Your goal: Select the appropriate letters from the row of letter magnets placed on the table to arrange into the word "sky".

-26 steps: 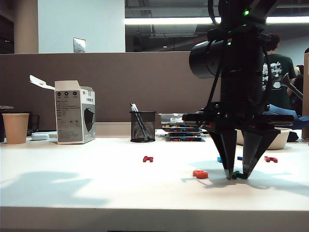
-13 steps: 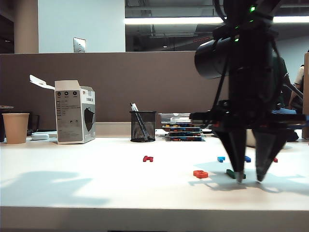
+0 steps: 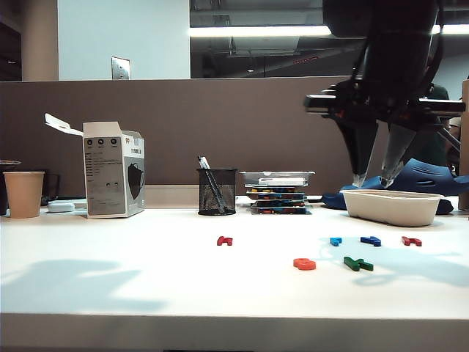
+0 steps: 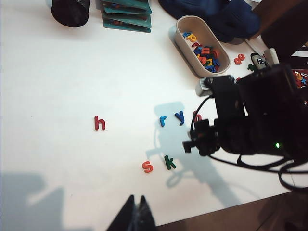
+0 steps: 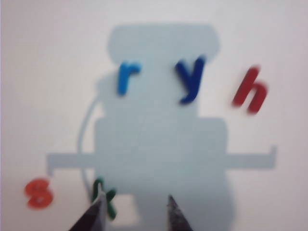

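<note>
**Visitor:** Two letters already sit side by side, the orange s [image 4: 147, 166] and the green k [image 4: 169, 162]. Which one is still missing?

**Technician:** Only the dark blue y [image 5: 190, 79]. It lies in the back row on the table [image 3: 146, 279], between the light blue r [image 5: 126, 76] and a red h [image 5: 250, 91]; another red h [image 4: 99, 123] lies well apart.

**Visitor:** Where is it from the hands?

**Technician:** The right gripper [image 3: 377, 180] hangs high above the letters, jaws parted and empty. From its wrist camera the y lies ahead of the fingertips [image 5: 174, 211], beyond the k [image 5: 104, 196], its tail slanting toward the r.

**Visitor:** And the other arm?

**Technician:** The left gripper [image 4: 135, 214] is pinched shut, holding nothing, well back from every letter. By my judgement the right arm is nearer, and should reach forward over the y, then set it down just beside the k, on the side away from the s.
</note>
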You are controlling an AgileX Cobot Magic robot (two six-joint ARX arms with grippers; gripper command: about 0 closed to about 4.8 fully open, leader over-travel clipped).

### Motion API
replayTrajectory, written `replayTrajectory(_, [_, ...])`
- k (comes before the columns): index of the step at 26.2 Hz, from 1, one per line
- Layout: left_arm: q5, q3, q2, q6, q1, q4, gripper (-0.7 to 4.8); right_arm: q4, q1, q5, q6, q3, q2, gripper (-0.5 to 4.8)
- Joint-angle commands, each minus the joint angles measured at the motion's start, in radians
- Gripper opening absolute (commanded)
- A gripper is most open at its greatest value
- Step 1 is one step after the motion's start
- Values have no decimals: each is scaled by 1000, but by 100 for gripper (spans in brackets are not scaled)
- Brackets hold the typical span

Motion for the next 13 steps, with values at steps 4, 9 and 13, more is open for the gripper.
replayTrajectory(4, [-3, 2, -2, 1, 0, 6, -5, 22, -56, 0, -103, 83, 106, 159])
replayTrajectory(9, [-3, 2, -2, 1, 0, 6, -5, 39, -88, -3, -172, 138, 203, 159])
replayTrajectory(13, [-3, 2, -2, 1, 0, 6, -5, 47, -119, -27, -210, 161, 257, 159])
